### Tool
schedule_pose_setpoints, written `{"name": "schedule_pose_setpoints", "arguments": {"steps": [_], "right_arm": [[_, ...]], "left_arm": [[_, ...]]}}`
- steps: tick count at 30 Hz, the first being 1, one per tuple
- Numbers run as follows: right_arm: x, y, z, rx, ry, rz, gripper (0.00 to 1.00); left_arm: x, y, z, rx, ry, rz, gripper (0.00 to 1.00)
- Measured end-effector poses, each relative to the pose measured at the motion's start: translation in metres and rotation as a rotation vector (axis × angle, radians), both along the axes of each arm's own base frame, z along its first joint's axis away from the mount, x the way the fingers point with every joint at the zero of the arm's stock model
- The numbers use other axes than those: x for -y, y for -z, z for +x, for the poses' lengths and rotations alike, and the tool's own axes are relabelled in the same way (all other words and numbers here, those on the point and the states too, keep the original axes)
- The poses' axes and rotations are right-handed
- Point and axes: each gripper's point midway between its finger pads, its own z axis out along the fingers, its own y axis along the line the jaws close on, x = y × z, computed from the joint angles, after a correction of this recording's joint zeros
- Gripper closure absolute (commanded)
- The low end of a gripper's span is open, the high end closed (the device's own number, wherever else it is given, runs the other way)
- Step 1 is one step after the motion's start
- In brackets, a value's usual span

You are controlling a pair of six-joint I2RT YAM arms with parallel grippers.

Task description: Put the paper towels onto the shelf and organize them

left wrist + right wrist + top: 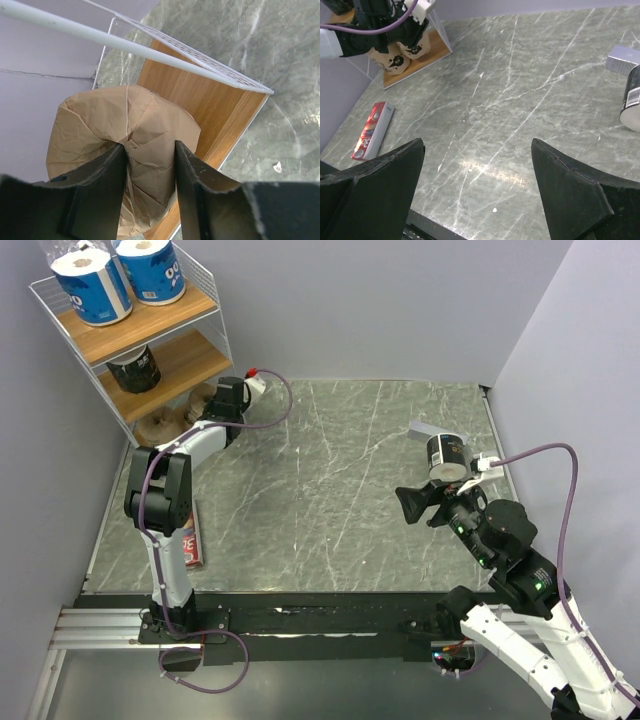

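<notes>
left gripper (pixel 149 147) pinching crinkly tan-brown paper towel roll (pixel 125 125) at white wire shelf (pixel 215 110); right gripper (pixel 477 145) gaping, empty

Open tabletop (pixel 340 490) mid-scene; wire rail (pixel 150 47) of shelf (pixel 190 355) near tan roll (pixel 125 135)

The near edge of the table (pixel 350 490) carries both arms. The left arm (pixel 165 490) and right arm (pixel 520 540) have white shells, black joints and purple cables (pixel 380 31). Green lights dot the right arm. The left gripper (pixel 149 145) and right gripper (pixel 477 142) have matte black wedge-shaped fingers (pixel 370 185).
</notes>
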Motion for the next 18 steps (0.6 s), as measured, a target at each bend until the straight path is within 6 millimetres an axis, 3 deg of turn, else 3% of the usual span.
{"name": "schedule_pose_setpoints", "arguments": {"steps": [6,12,18], "right_arm": [[-0.0014,-0.0001,0.0021,-0.001,0.000,0.000,0.05],[-0.0019,0.0009,0.0028,-0.004,0.000,-0.003,0.05],[-0.0022,0.0010,0.0029,-0.006,-0.001,-0.003,0.05]], "left_arm": [[0.0003,-0.0022,0.0016,0.012,0.000,-0.002,0.49],[-0.0005,0.0005,0.0032,0.015,-0.007,-0.001,0.35],[-0.0047,-0.0024,0.0021,0.027,-0.041,-0.003,0.34]]}}
